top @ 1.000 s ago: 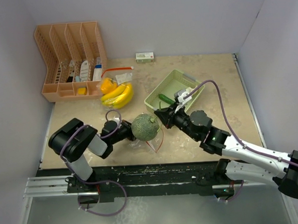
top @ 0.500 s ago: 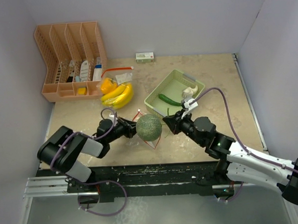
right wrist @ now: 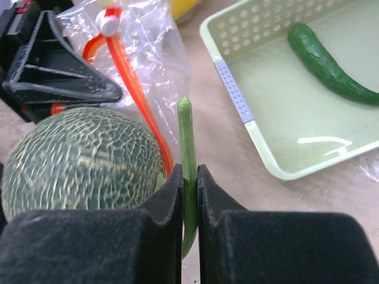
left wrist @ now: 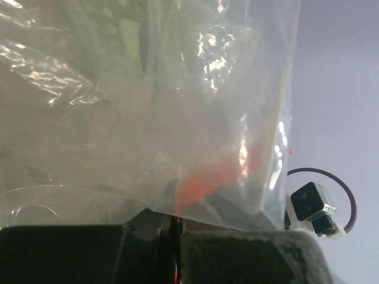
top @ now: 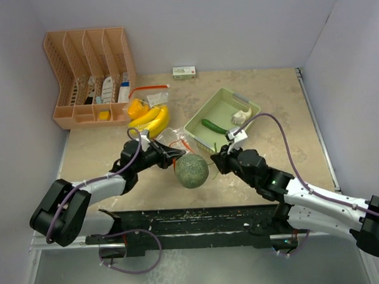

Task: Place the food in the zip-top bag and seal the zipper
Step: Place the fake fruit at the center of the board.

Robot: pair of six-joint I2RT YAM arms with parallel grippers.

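Clear plastic of the zip-top bag [top: 172, 140] is pinched in the closed left gripper [top: 170, 154], and the netted melon [top: 191, 170] hangs above the table against the bag. The right gripper [right wrist: 189, 173] is clamped on the melon's thin green stem. The cucumber [top: 211, 125] lies in the green basket [top: 223, 109].

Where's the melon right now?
Top view: the melon hangs above the front-middle of the table, between the left gripper holding the clear bag and the right gripper pinching a green stem.
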